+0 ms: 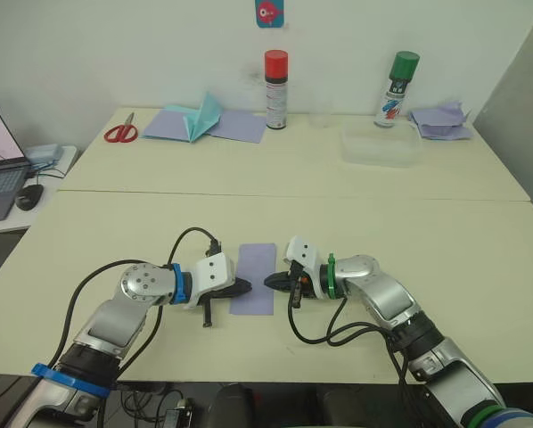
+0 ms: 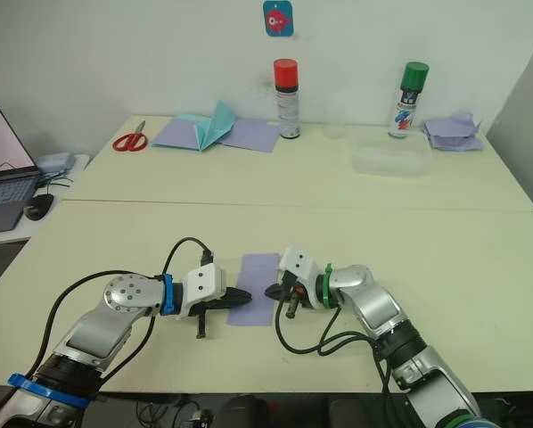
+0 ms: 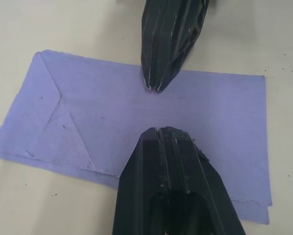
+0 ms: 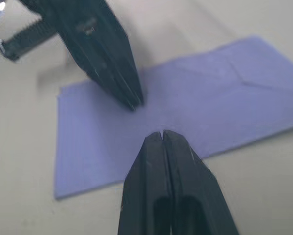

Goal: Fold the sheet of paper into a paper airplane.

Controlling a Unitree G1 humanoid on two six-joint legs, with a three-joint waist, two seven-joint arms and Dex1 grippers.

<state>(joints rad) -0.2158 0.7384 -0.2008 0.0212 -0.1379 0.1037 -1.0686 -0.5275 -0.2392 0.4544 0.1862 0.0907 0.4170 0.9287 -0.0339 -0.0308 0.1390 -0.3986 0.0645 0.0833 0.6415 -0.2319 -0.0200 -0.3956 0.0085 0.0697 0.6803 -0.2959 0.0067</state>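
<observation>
Left gripper: fingers closed together, nothing between them, tip pressing on the left edge of the sheet of paper. Right gripper: same, pinched closed and empty, tip on the sheet's right edge, facing the left one across it. Sheet lies flat on the table, folded into a narrow strip with diagonal creases at its far end. Beyond the sheet: red-capped spray can, scissors far left.

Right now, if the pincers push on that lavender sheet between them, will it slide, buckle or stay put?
The sheet of paper looks thin and lies flat on the smooth table, so it would probably slide easily. Pushed from both sides by the shut left pincer and right pincer, it would likely buckle along its creases rather than resist.
</observation>
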